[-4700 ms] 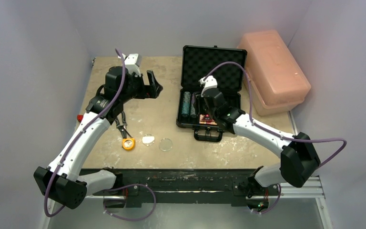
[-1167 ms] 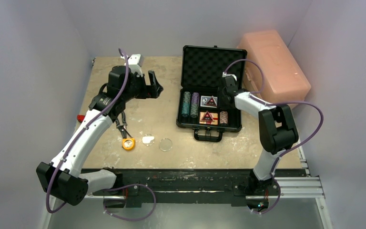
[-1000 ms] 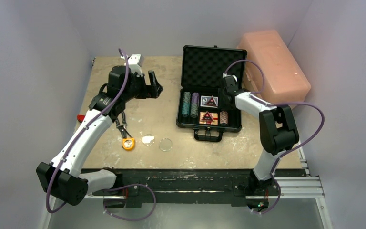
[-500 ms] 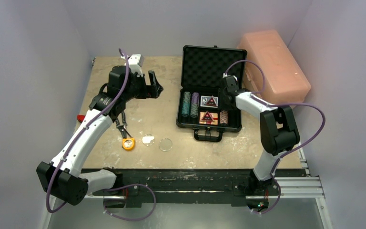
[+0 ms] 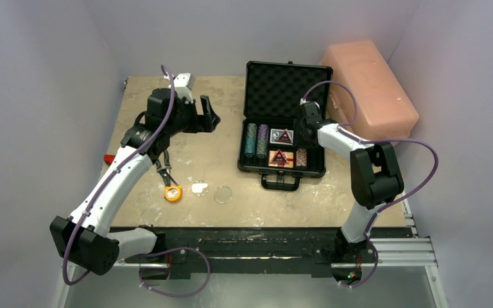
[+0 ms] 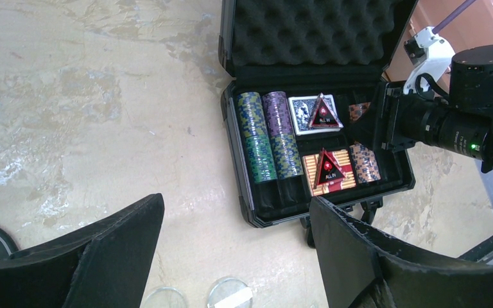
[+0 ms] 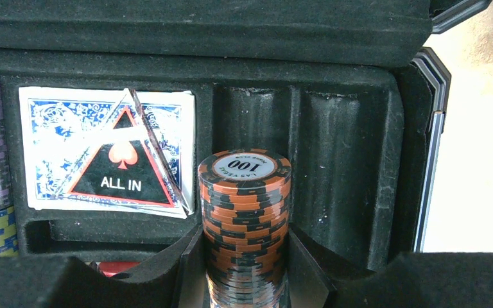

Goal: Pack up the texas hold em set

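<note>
Top: black foam-lined hard briefcase (image 5: pixel 281 90) open, partly packed; 2 small clear discs (image 5: pixel 223 194) lie outside at its 8 o'clock, unpacked.

Left wrist: my left gripper (image 6: pixel 237 212) spread wide, empty. Teal chip row (image 6: pixel 255 136) and purple chip row (image 6: pixel 281 133) stowed.

Right wrist: my right gripper (image 7: pixel 244 263) clamps the brown chip stack (image 7: pixel 244 205), marked "100", at the slot. At its 9 o'clock, the red-and-black triangular marker (image 7: pixel 122 170) reads "ALL IN".

right gripper (image 5: pixel 303 131), from briefcase (image 5: pixel 282 90) front to right-side chip stack (image 7: pixel 244 192)
</note>
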